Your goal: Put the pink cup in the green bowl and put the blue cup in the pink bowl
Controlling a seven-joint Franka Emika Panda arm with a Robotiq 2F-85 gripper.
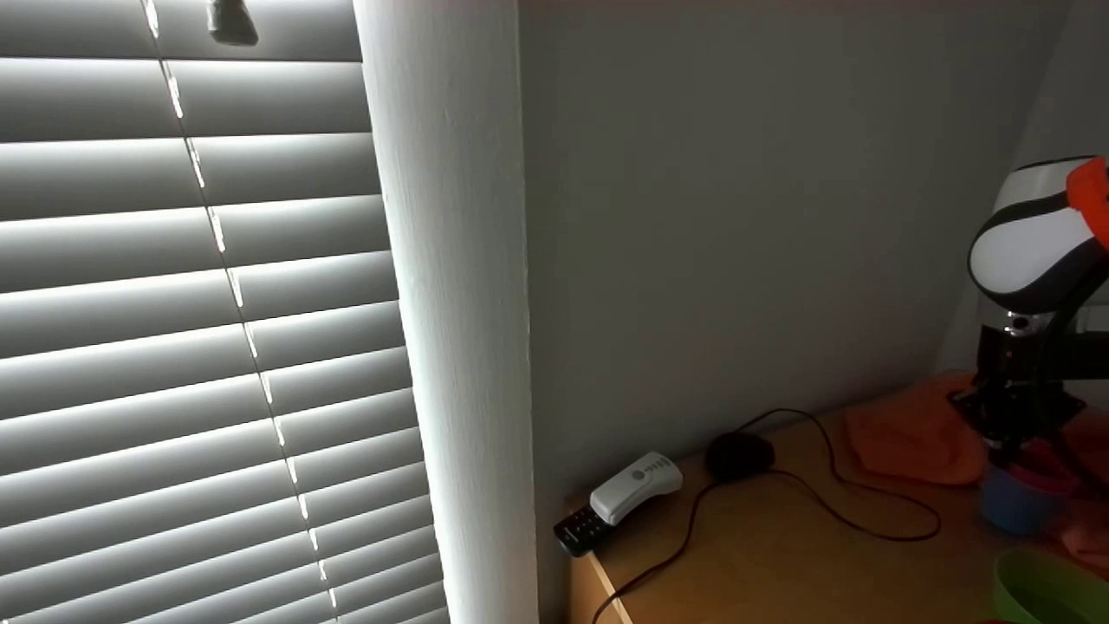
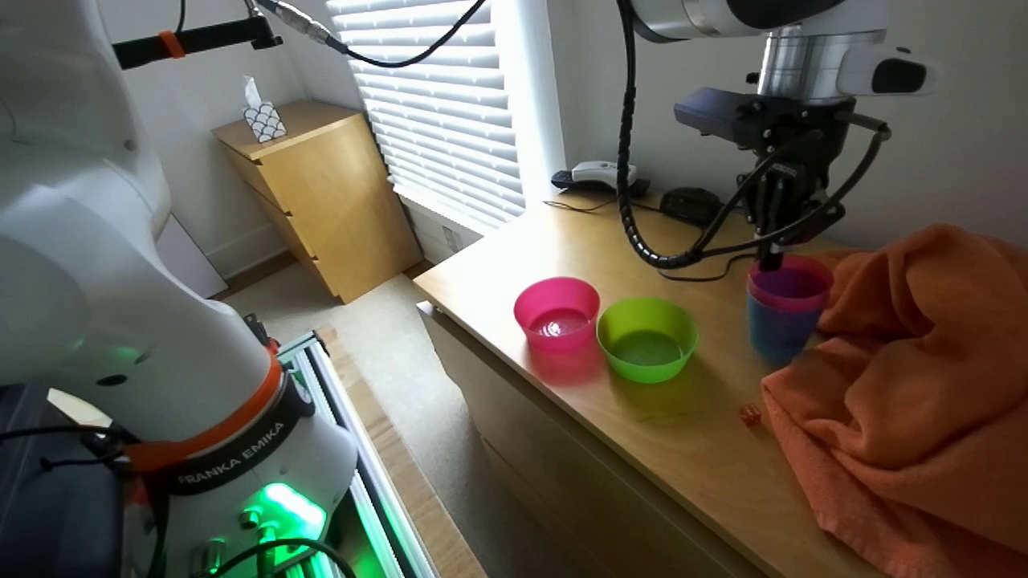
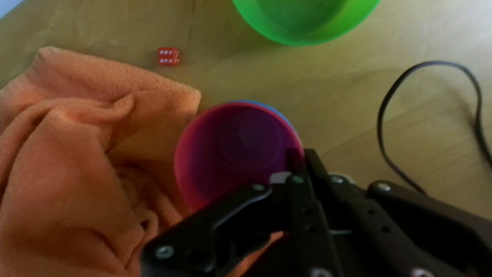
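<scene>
Our black gripper (image 3: pixel 304 152) pinches the rim of the pink plastic cup (image 3: pixel 242 146), nested in the blue plastic cup (image 2: pixel 777 327); open wooden tabletop (image 3: pixel 261 73) reaches the green bowl (image 2: pixel 646 343). We read FRANKA EMIKA on the white arm (image 2: pixel 161 345).

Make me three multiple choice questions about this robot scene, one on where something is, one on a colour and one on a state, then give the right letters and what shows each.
1. Where is the pink cup?
A. in the green bowl
B. nested in the blue cup
C. in the pink bowl

2. What colour is the crumpled cloth?
A. orange
B. white
C. green

3. What is the gripper doing?
A. standing wide open
B. gripping a bowl
C. pinching the pink cup's rim

Right letters:
1 B, since in both exterior views blue wall shows below the pink rim.
2 A, as it looks orange in all three views.
3 C, as the wrist view shows the rim running between its fingers.
</scene>
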